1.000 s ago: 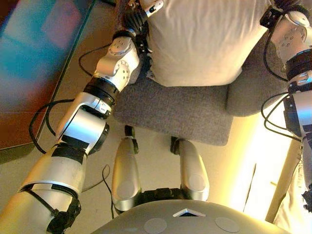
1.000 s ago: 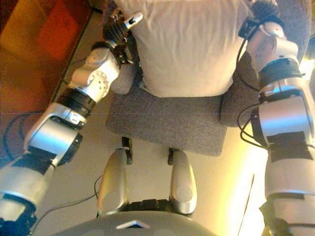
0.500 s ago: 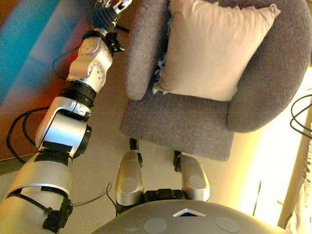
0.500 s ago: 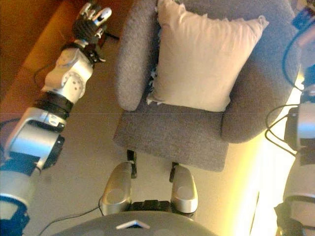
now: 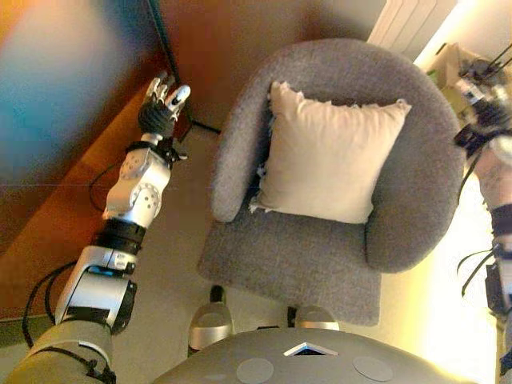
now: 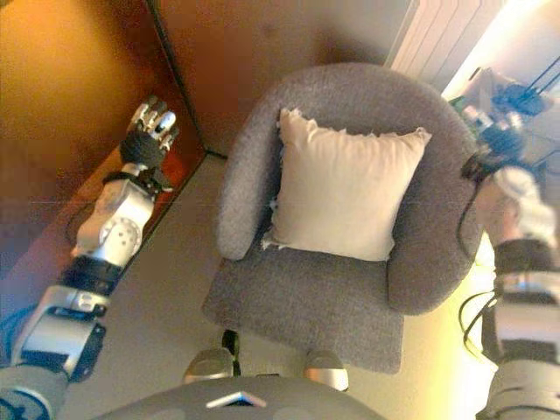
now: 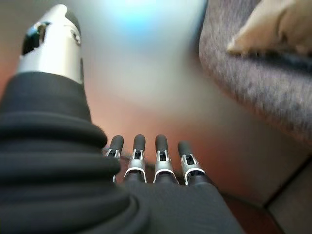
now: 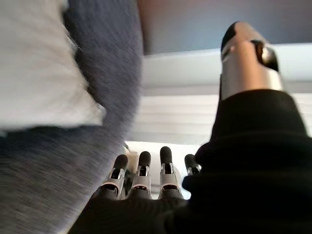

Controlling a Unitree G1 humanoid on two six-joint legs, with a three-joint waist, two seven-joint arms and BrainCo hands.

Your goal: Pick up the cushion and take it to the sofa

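Cushion: a cream square cushion [image 5: 330,162] with a frayed fringe along its edges stands propped against the backrest of the sofa, its lower edge resting on the seat. It leans towards the sofa's left armrest. Neither hand touches it.

Sofa: a grey fabric armchair-style sofa [image 5: 296,260] with a rounded back and thick curved armrests. The front part of the seat, ahead of the cushion, is bare.

Left hand: the left hand [image 5: 162,102] is raised well apart from the sofa, out past its left armrest, in front of a reddish-brown wooden panel [image 6: 262,44]. In its wrist view the fingers [image 7: 138,148] are extended side by side and the thumb stands out apart; nothing is between them. The hand is spread and empty.

Right hand: the right hand [image 6: 499,144] is up beside the sofa's right armrest, clear of the fabric. In its wrist view the fingers [image 8: 165,161] are straight in a row with the thumb lifted away, holding nothing, so it is empty too.

Surroundings: a white ribbed radiator [image 5: 408,20] stands behind the sofa's back right side. The floor [image 5: 172,240] is a pale beige.

Writing: no label, brand or print can be read on the cushion or the sofa.
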